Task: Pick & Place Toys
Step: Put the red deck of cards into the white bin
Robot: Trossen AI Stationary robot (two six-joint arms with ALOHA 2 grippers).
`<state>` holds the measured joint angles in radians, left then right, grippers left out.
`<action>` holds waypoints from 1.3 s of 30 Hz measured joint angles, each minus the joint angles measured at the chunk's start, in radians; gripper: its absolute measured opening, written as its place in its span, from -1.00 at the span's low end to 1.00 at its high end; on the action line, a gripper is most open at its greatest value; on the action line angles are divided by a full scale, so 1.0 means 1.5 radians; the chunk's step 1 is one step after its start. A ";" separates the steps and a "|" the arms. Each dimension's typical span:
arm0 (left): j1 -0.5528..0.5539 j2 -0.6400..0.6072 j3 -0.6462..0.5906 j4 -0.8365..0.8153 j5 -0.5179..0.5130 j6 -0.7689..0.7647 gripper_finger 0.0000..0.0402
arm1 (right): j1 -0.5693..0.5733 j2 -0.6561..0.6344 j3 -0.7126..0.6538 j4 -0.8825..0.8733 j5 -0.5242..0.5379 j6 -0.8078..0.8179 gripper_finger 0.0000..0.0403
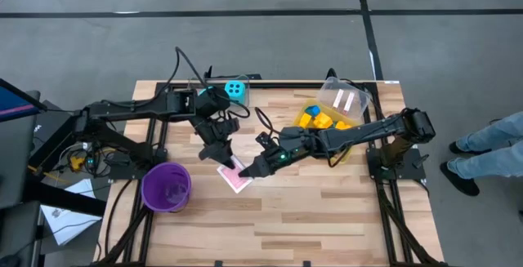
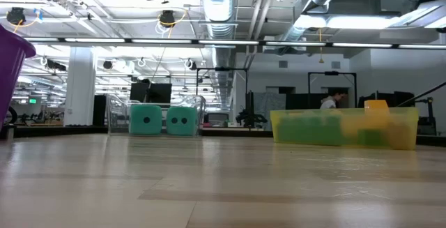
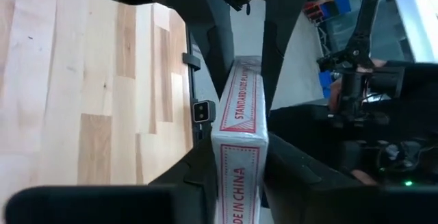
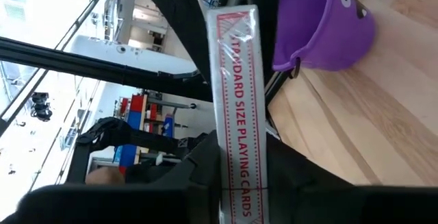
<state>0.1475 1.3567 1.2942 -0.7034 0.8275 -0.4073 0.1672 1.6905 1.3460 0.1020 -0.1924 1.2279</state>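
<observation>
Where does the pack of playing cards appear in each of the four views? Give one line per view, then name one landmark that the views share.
High view: pack of playing cards, centre of the table, between both end effectors.
Low view: not in it.
Left wrist view: pack edge-on between the left end effector's fingers.
Right wrist view: pack edge-on between the right end effector's fingers.
Shared landmark: purple cup, also in the right wrist view.

Between my left gripper (image 1: 225, 154) and right gripper (image 1: 249, 171) sits the card pack (image 1: 234, 173), cup (image 1: 167, 187) to its left.
</observation>
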 joint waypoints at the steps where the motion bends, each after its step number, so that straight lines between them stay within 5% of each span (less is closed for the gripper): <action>1: 0.001 0.000 0.000 -0.001 0.000 0.010 -0.55 | 0.001 0.000 0.000 0.001 0.004 0.000 -0.67; 15: 0.108 -0.102 -0.001 -0.102 -0.010 0.142 -0.11 | -0.002 -0.009 0.002 -0.067 0.052 0.035 -0.69; 20: 0.120 -0.177 0.000 -0.107 -0.006 0.140 -0.11 | -0.016 -0.053 0.001 -0.227 0.149 0.082 -0.69; 25: 0.114 -0.235 0.000 -0.101 -0.040 0.086 -0.16 | -0.047 -0.132 0.001 -0.511 0.306 0.206 -0.69; 30: 0.100 -0.280 0.000 -0.095 -0.107 0.050 -0.22 | -0.117 -0.191 0.001 -0.722 0.380 0.280 -0.69; 39: 0.092 -0.297 0.000 -0.063 -0.139 0.001 -0.34 | -0.334 -0.199 0.001 -0.866 0.393 0.254 -0.69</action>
<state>0.2855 0.9119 1.2938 -0.7977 0.6184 -0.4053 -0.3345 1.3924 1.3472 -1.1964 0.3969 1.6092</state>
